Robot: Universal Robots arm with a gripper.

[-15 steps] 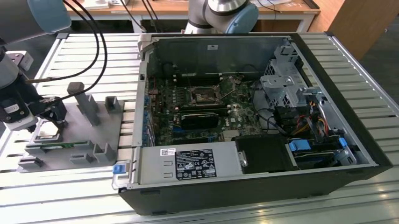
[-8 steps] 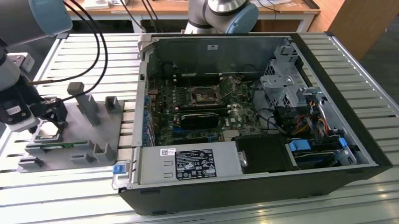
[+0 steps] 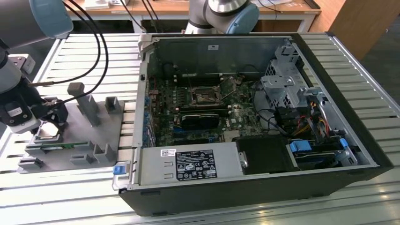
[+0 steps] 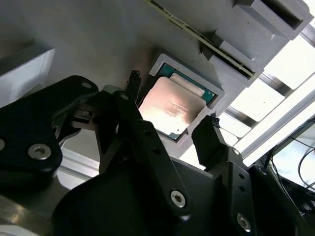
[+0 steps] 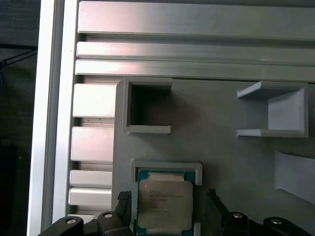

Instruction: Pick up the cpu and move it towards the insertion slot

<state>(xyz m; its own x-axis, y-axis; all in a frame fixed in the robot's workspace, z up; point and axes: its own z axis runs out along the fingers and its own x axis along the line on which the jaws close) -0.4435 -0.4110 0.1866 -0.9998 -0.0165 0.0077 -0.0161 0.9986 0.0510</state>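
The black two-finger gripper [image 4: 171, 104], spread open, straddles the silver-grey square cpu [image 5: 165, 204] nested at nine o'clock of the black computer case [image 3: 250, 187] in the exterior view; uneven closing could tilt it.

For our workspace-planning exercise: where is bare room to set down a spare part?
Free in the exterior view: table slats below the grey fixture, and at the exterior view's right of the case. Crowded: the cpu nest, flanked by fingers.

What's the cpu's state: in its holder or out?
In. The cpu lies flat in the grey holder's pocket; the gripper straddles it, open.
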